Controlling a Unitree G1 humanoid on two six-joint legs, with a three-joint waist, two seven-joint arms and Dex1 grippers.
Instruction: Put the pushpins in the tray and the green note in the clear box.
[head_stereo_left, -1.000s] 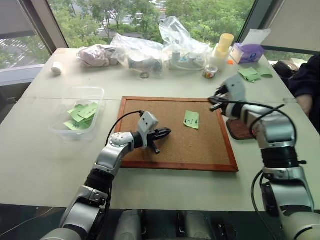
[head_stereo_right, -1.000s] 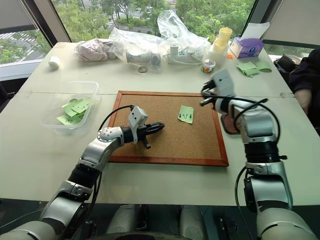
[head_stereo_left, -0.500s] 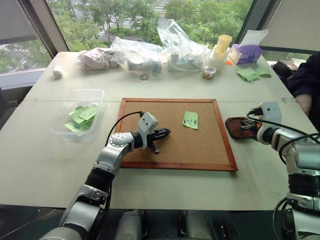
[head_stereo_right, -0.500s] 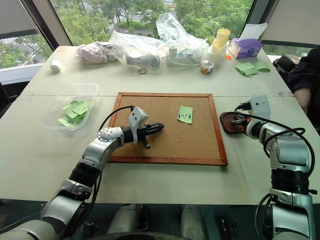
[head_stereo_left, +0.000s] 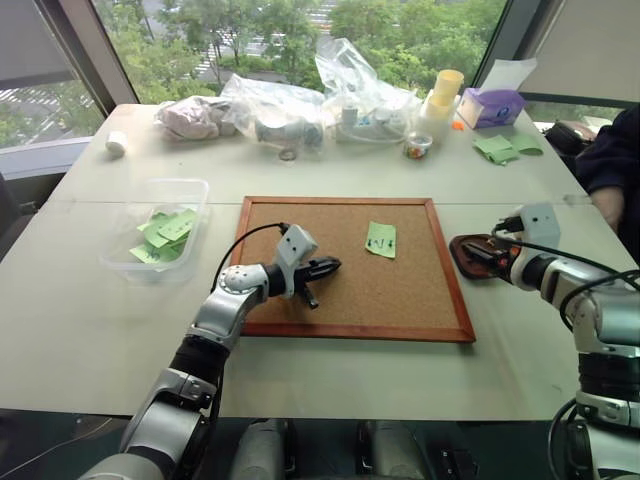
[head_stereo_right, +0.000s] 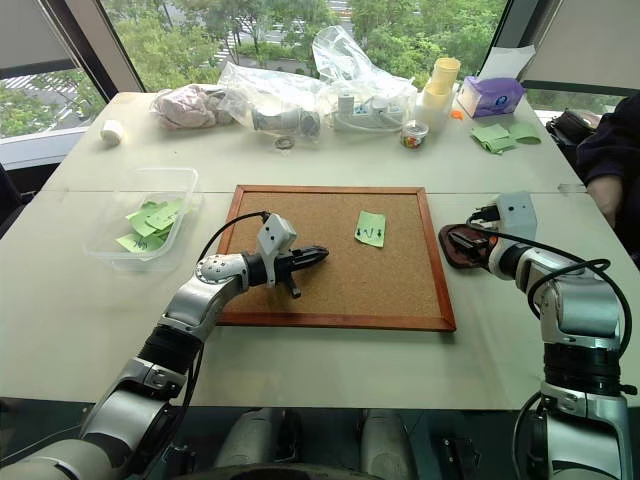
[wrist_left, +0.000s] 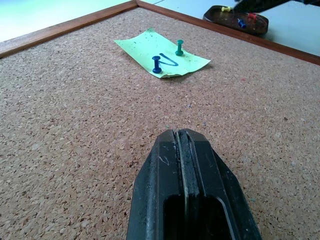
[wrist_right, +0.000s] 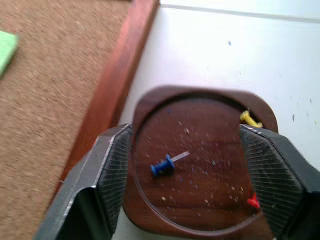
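Observation:
The green note (head_stereo_left: 381, 240) lies on the corkboard, held by a blue pushpin (wrist_left: 157, 65) and a green pushpin (wrist_left: 179, 47). My left gripper (head_stereo_left: 330, 266) hovers low over the cork, shut and empty, its tip pointing toward the note a hand's length away. The dark reddish-brown tray (head_stereo_left: 458, 250) sits just off the board's right edge. My right gripper (wrist_right: 186, 145) stands open right above the tray (wrist_right: 200, 95), which holds loose blue (wrist_right: 162, 166), yellow (wrist_right: 248, 118) and red (wrist_right: 253, 201) pins. The clear box (head_stereo_left: 160, 228) at the left holds several green slips.
The wood-framed corkboard (head_stereo_left: 300, 330) fills the table's middle. Along the far edge are plastic bags (head_stereo_left: 300, 100), yellow cups (head_stereo_left: 447, 90), a small clear cup (head_stereo_left: 419, 148), a purple tissue box (head_stereo_left: 497, 105) and wrinkly green papers (head_stereo_left: 505, 148). A person's sleeve (head_stereo_left: 615, 160) shows at the right.
My right arm swung down and to the right, from above the board's right edge to the tray, and its jaws have opened. The left arm kept still.

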